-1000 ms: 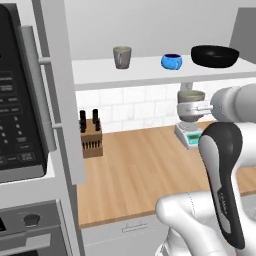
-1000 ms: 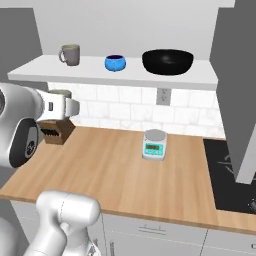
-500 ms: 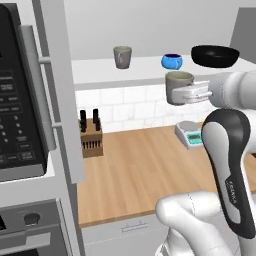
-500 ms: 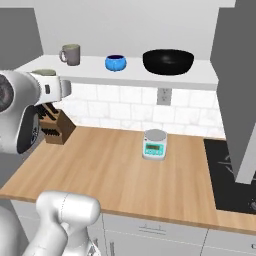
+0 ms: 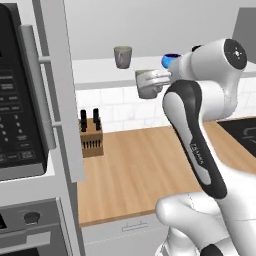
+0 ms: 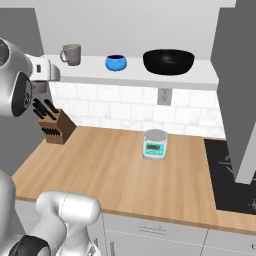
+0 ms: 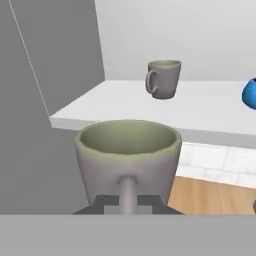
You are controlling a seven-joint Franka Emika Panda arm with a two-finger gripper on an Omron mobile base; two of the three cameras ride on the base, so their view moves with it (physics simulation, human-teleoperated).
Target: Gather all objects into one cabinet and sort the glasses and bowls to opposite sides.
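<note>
White cabinet shelf (image 6: 150, 76) carries 1 grey-olive cup (image 7: 163, 78), the blue bowl (image 6: 116, 62) and the black bowl (image 6: 168, 61). Just below its front edge, the gripper (image 5: 162, 79) is clamped on a 2nd cup (image 7: 127, 161), held upright.

A wooden knife block (image 6: 56, 127) with dark handles stands at the back left of a wooden countertop (image 6: 125, 170), against a white tiled wall (image 6: 125, 107). A small kitchen scale (image 6: 155, 144), possibly digital, sits further right, beside a black cooktop (image 6: 232, 175).
</note>
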